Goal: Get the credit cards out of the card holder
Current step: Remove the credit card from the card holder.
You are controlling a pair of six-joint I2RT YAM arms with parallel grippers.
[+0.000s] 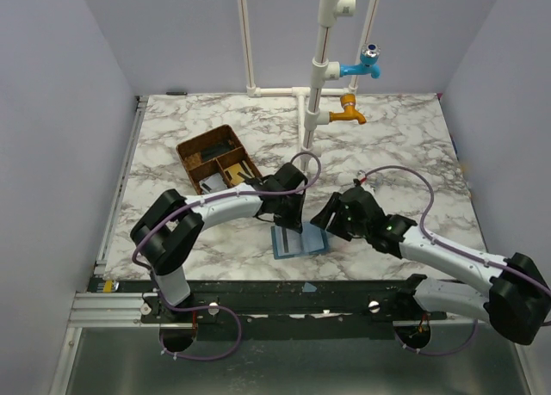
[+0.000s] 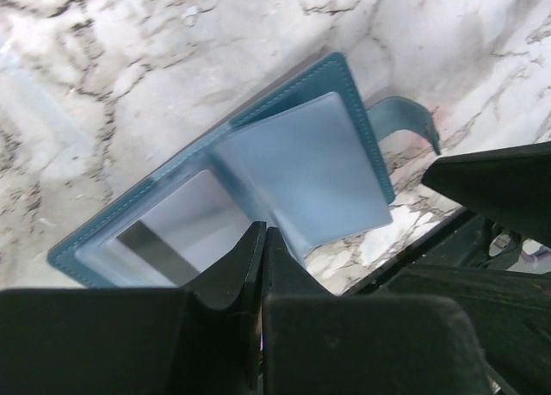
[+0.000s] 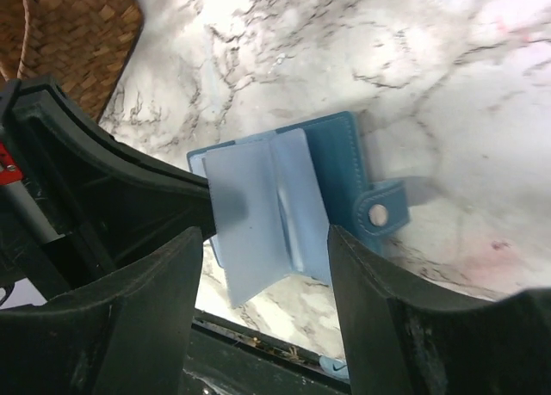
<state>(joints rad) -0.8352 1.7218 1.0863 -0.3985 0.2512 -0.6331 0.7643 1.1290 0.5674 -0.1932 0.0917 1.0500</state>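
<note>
Marbled desk point(image 1: 405, 154) carries the card holder point(image 1: 299, 240), open near its front edge, a pale leaf point(image 3: 250, 214) raised from its middle; the credit cards point(image 2: 176, 227) seem tucked inside; the left gripper point(image 2: 261, 244), jaws clenched, sits at the holder's near edge; the right gripper point(image 3: 265, 240) hangs over the holder, jaws released; extraction looks barely begun; next comes a clean pinch on one card's edge, holder pinned.

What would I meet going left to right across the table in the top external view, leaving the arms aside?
In order: brown divided tray → blue card holder → orange tap.
</note>
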